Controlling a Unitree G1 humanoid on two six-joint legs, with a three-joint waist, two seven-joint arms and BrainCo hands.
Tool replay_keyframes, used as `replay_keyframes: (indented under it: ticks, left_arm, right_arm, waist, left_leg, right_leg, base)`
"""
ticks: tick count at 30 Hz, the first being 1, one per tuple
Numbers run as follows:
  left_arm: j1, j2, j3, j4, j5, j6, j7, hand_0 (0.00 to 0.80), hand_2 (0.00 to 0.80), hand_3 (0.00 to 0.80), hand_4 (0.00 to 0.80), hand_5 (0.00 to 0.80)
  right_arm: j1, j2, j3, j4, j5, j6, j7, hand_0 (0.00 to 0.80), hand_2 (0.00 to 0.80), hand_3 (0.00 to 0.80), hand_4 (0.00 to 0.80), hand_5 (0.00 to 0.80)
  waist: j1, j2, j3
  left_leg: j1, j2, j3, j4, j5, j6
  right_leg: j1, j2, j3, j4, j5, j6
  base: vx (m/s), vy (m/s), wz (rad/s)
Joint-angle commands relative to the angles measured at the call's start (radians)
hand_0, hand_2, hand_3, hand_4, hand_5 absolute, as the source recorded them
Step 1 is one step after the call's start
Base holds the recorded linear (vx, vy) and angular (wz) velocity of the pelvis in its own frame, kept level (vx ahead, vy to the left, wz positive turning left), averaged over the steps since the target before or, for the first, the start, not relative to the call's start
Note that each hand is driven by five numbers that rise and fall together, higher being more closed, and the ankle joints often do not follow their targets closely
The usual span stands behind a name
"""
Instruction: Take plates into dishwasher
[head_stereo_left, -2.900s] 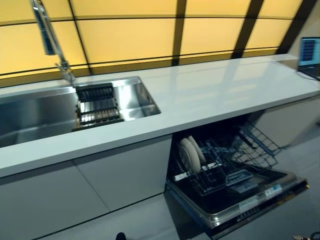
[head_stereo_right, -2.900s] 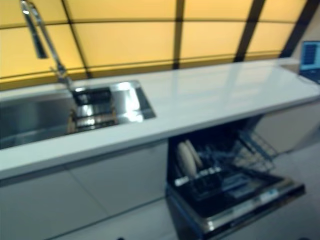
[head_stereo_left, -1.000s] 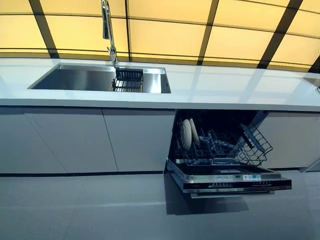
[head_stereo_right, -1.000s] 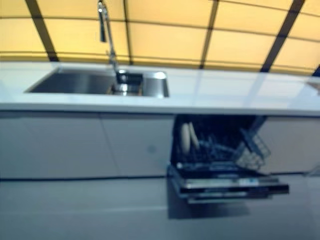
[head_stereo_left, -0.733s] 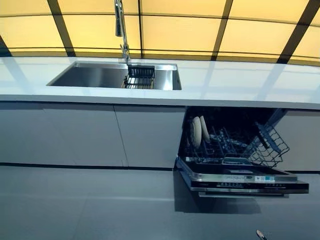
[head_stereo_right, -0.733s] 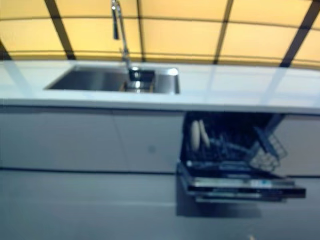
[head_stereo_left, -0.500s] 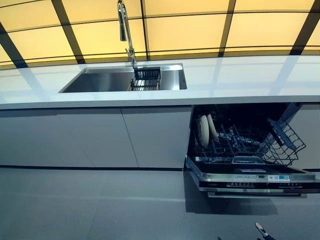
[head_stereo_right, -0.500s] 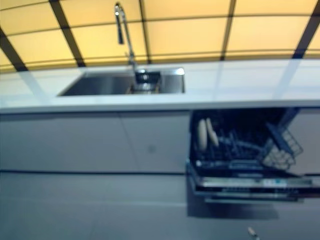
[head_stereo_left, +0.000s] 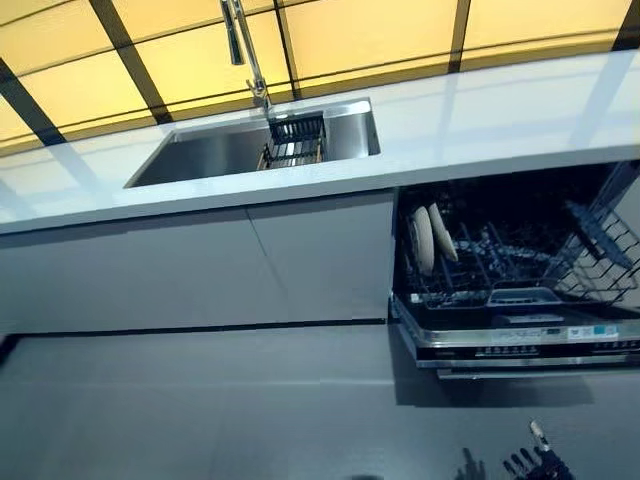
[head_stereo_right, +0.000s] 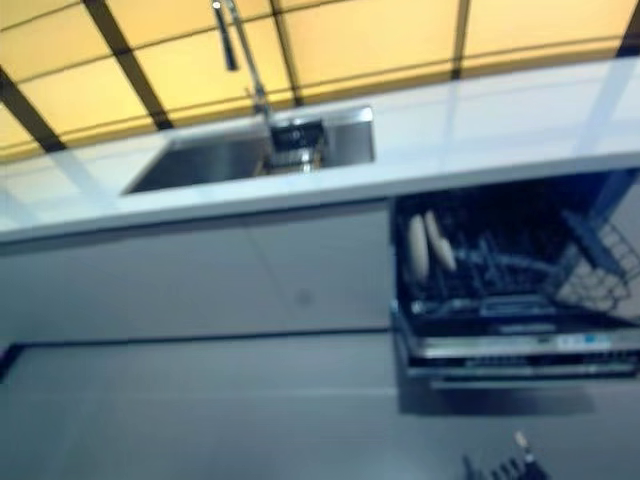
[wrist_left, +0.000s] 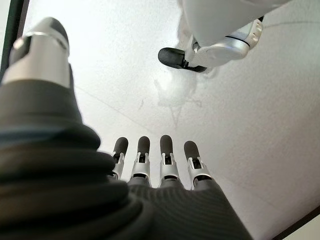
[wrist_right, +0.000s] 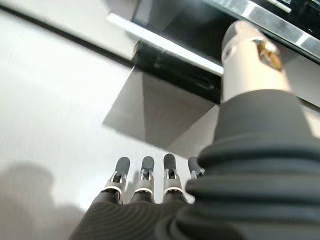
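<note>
Two plates (head_stereo_left: 431, 238) stand upright in the open dishwasher (head_stereo_left: 520, 330) at right of frame. My left hand (wrist_left: 150, 170) and right hand (wrist_right: 145, 185) hang relaxed, holding nothing.

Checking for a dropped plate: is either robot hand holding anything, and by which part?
Nothing is held: the left robot hand and right robot hand hang open and empty over the floor.
</note>
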Motion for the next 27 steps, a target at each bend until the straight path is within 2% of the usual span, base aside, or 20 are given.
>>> replay_keyframes:
  ticks: [1, 6, 12, 15, 21, 27]
  left_arm:
    - [-0.056, 0.01, -0.036, 0.022, -0.045, -0.034, -0.023, 0.0, 0.0, 0.0, 0.0, 0.0]
    - [-0.021, -0.024, -0.073, 0.021, -0.068, -0.055, -0.043, 0.0, 0.0, 0.0, 0.0, 0.0]
    - [-0.012, -0.043, -0.101, 0.017, -0.09, -0.066, -0.067, 0.0, 0.0, 0.0, 0.0, 0.0]
    - [-0.012, -0.047, -0.111, 0.01, -0.099, -0.066, -0.073, 0.0, 0.0, 0.0, 0.0, 0.0]
    - [-0.029, -0.041, -0.15, -0.027, -0.129, -0.067, -0.077, 0.0, 0.0, 0.0, 0.0, 0.0]
    - [-0.022, -0.023, -0.156, -0.073, -0.156, -0.046, -0.066, 0.0, 0.0, 0.0, 0.0, 0.0]
  right_arm:
    - [-0.119, -0.013, -0.064, -0.016, 0.127, -0.043, 0.003, 0.0, 0.0, 0.0, 0.0, 0.0]
    - [-0.167, -0.055, -0.08, -0.044, 0.188, -0.066, -0.017, 0.0, 0.0, 0.0, 0.0, 0.0]
    - [-0.225, -0.094, -0.069, -0.063, 0.191, -0.077, 0.002, 0.0, 0.0, 0.0, 0.0, 0.0]
    - [-0.245, -0.107, -0.061, -0.073, 0.198, -0.079, 0.013, 0.0, 0.0, 0.0, 0.0, 0.0]
    - [-0.366, -0.201, -0.054, -0.103, 0.245, -0.081, 0.007, 0.0, 0.0, 0.0, 0.0, 0.0]
    - [-0.472, -0.234, -0.024, -0.148, 0.268, -0.094, 0.03, 0.0, 0.0, 0.0, 0.0, 0.0]
  waist:
    - [0.016, -0.025, 0.054]
    - [0.012, 0.028, 0.068]
    - [0.005, 0.066, 0.093]
    - [0.001, 0.073, 0.109]
    - [0.006, 0.086, 0.182]
    - [0.025, 0.084, 0.211]
  left_leg:
    - [-0.014, -0.062, 0.002, 0.044, -0.04, 0.051]
    - [-0.022, -0.087, 0.013, 0.063, -0.044, 0.05]
    - [-0.043, -0.103, 0.018, 0.105, -0.056, 0.053]
    - [-0.056, -0.096, 0.026, 0.132, -0.06, 0.051]
    - [-0.149, -0.088, 0.024, 0.279, -0.097, 0.051]
    - [-0.197, -0.083, 0.019, 0.347, -0.115, 0.058]
  right_leg:
    - [-0.091, 0.013, -0.009, 0.136, -0.036, -0.091]
    - [-0.098, -0.004, -0.009, 0.143, -0.042, -0.096]
    - [-0.124, -0.013, 0.0, 0.185, -0.063, -0.112]
    - [-0.144, -0.02, -0.003, 0.219, -0.076, -0.12]
    - [-0.251, -0.057, 0.003, 0.39, -0.138, -0.147]
    - [-0.309, -0.065, 0.012, 0.479, -0.165, -0.159]
  base:
    - [-0.031, 0.145, 0.0]
    - [0.019, 0.141, 0.0]
    - [0.006, 0.093, -0.01]
    - [-0.044, 0.028, 0.0]
    - [-0.117, -0.024, 0.11]
    - [-0.063, -0.025, 0.11]
